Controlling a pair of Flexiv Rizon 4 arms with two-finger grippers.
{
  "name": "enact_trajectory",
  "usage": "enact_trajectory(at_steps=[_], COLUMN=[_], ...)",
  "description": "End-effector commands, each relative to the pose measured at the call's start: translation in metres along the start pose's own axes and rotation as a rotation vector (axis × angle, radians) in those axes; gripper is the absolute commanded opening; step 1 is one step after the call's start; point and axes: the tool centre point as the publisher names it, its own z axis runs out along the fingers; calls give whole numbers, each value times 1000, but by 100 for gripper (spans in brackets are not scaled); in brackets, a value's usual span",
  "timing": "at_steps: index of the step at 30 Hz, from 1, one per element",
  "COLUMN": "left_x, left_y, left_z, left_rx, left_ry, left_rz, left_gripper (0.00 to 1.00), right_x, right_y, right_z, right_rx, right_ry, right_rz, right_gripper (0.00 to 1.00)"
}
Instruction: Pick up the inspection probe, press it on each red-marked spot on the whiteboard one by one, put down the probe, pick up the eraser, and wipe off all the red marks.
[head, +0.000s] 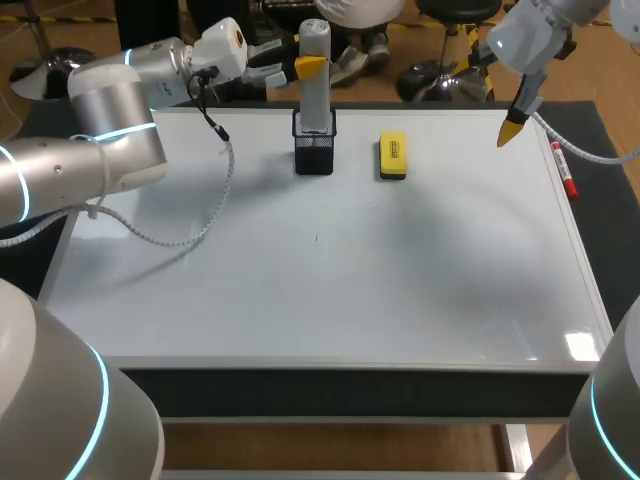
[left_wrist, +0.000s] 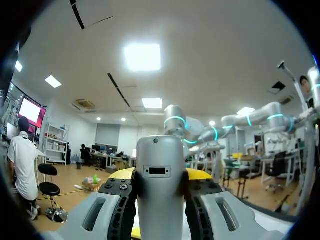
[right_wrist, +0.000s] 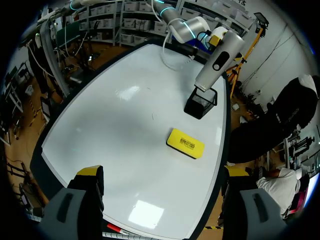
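Note:
The grey inspection probe (head: 315, 85) stands upright in a black mesh holder (head: 314, 152) at the back of the whiteboard (head: 350, 290). My left gripper (head: 308, 66) is shut on the probe's upper part; in the left wrist view the probe (left_wrist: 160, 190) fills the gap between the yellow-tipped fingers (left_wrist: 197, 174). The yellow eraser (head: 392, 156) lies flat just right of the holder. My right gripper (head: 513, 130) hangs open and empty above the board's back right corner; its wrist view looks down on the eraser (right_wrist: 185, 143), the holder (right_wrist: 201, 102) and the probe (right_wrist: 220, 57). I see no red marks on the board.
A red marker (head: 565, 172) lies along the board's right edge. My left arm's cable (head: 200, 225) droops over the left part of the board. A tiny dark speck (head: 317, 238) sits near the board's middle.

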Motion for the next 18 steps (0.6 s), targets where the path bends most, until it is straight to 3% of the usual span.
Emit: enact_trajectory(at_steps=[1,18], left_x=[-9,-25], left_y=[5,27], left_z=[0,-9], left_rx=[10,26], left_ry=[22,14], left_rz=[0,-24], left_gripper=[0,0], right_x=[-1,-1], right_y=[0,0], right_z=[0,0], right_rx=[3,3], right_ry=[3,3], right_rz=[-1,-1], right_gripper=[100,100])
